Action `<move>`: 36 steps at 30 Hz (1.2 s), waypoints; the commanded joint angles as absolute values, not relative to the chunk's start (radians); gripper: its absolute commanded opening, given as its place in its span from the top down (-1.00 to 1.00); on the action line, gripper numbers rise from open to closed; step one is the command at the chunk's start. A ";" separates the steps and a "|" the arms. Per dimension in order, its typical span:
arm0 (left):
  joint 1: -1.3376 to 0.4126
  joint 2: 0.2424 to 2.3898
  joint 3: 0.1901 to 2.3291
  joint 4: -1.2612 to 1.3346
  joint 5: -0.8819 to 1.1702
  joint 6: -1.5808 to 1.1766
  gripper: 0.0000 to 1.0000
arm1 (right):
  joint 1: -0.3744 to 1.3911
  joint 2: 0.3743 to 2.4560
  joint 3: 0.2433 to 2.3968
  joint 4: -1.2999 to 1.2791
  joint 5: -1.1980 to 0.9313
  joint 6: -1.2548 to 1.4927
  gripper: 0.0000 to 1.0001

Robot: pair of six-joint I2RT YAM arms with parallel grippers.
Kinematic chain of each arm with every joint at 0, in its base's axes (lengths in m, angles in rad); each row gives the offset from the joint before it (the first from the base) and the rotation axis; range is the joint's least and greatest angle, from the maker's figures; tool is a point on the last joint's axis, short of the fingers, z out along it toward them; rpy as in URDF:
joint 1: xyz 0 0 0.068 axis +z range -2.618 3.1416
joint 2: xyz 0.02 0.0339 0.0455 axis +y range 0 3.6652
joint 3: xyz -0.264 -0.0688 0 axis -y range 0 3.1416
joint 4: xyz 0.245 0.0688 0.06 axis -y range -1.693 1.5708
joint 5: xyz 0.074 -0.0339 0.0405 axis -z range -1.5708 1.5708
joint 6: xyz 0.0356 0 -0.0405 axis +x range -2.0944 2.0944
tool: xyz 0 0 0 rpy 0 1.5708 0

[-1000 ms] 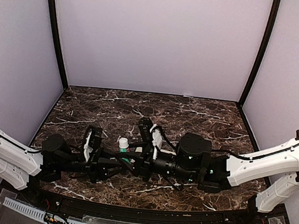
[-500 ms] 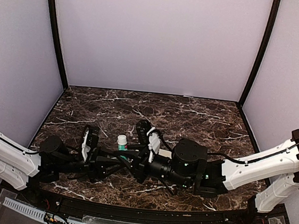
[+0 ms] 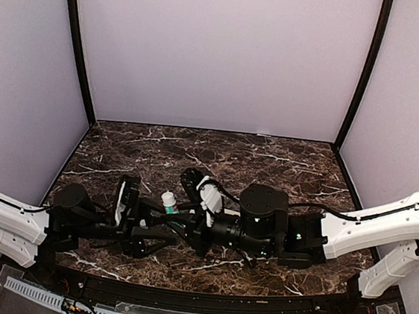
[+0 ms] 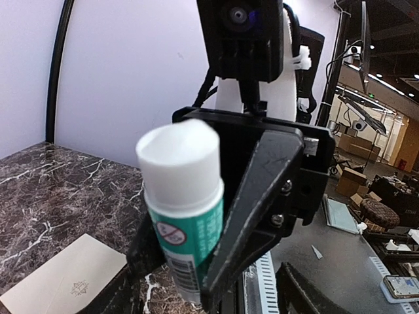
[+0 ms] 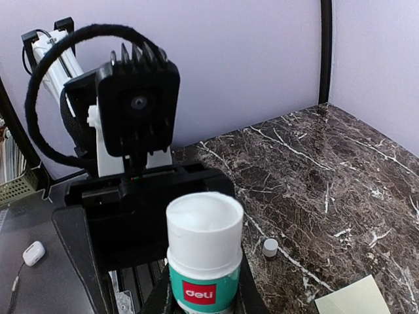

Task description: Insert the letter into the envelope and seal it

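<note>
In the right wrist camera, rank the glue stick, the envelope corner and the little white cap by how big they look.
1. glue stick, though it sits nearest the lens.
2. envelope, only a corner in frame.
3. white cap, clearly smallest.

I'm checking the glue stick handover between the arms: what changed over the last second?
The left gripper appears to have let go: its fingers now stand wide of the glue stick, which the right gripper clamps. Stick and right gripper shifted slightly left in the top view. Unchanged: both arms high over the marble table, stick upright between them.
</note>
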State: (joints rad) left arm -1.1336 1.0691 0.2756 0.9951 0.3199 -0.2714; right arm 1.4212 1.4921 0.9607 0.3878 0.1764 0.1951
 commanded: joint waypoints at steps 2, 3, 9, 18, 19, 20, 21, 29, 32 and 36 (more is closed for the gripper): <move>-1.139 0.953 0.291 0.883 0.333 -0.234 -0.44 | 1.413 1.444 1.000 0.215 0.099 0.144 1.00; -1.138 0.941 0.288 0.871 0.329 -0.239 -0.45 | 1.414 1.441 1.000 0.201 0.088 0.143 1.00; -1.139 0.889 0.278 0.857 0.315 -0.254 -0.42 | 1.415 1.441 1.000 0.182 0.003 0.138 1.00; -1.139 0.962 0.310 0.867 0.335 -0.270 -0.12 | 1.417 1.473 1.012 0.207 -0.042 0.138 1.00; -1.138 0.971 0.310 0.873 0.338 -0.272 -0.07 | 1.418 1.477 1.017 0.205 -0.046 0.137 1.00; -1.138 0.975 0.308 0.890 0.344 -0.278 0.01 | 1.420 1.480 1.019 0.202 -0.047 0.135 1.00; -1.138 0.981 0.308 0.899 0.346 -0.281 0.04 | 1.420 1.482 1.021 0.201 -0.048 0.135 1.00; -1.138 0.991 0.298 0.953 0.369 -0.307 0.17 | 1.425 1.488 1.026 0.192 -0.062 0.131 1.00; -1.138 0.997 0.299 0.960 0.373 -0.310 0.35 | 1.426 1.488 1.027 0.194 -0.069 0.128 1.00; -1.140 1.004 0.292 0.993 0.380 -0.317 0.76 | 1.428 1.488 1.029 0.190 -0.061 0.132 1.00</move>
